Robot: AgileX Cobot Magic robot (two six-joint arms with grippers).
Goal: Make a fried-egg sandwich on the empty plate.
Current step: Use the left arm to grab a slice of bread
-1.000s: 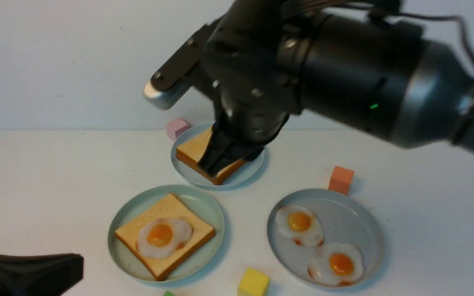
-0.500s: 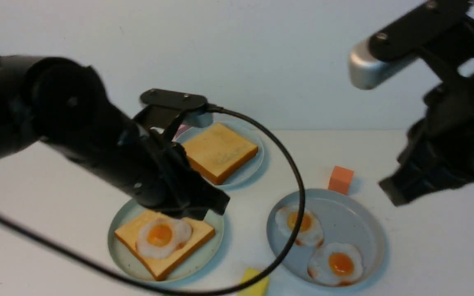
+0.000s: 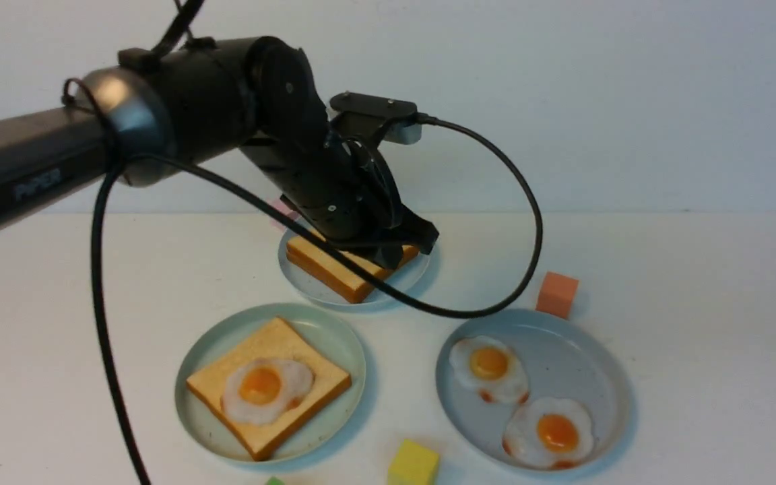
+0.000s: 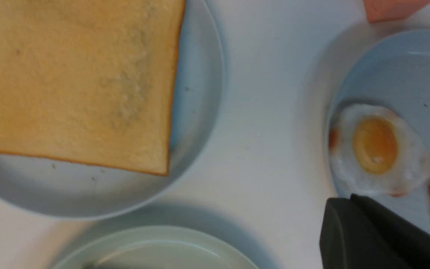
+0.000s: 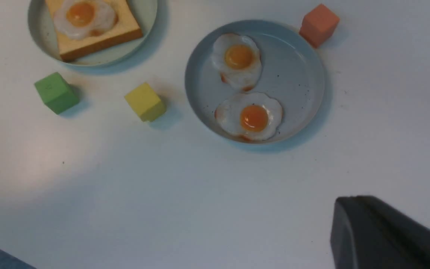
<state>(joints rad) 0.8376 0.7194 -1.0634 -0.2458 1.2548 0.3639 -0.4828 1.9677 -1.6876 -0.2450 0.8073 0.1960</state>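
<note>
On the mint-green plate lies one toast slice with a fried egg on top of it. A second toast slice rests on the small light-blue plate behind. My left gripper hovers well above the table, in front and to the right of that slice. Its fingers are pressed together with nothing between them. My right gripper is shut and empty over bare table, out of the front view. From the right wrist, the egg-topped toast sits at the far corner.
A grey-blue plate at the right holds two more fried eggs. An orange cube stands behind it and a yellow cube near the front. A green cube lies left of the yellow one. The left arm's cable loops above the table.
The left arm has swung from over the mint-green plate towards the back toast. The right arm has pulled back out of the front view.
</note>
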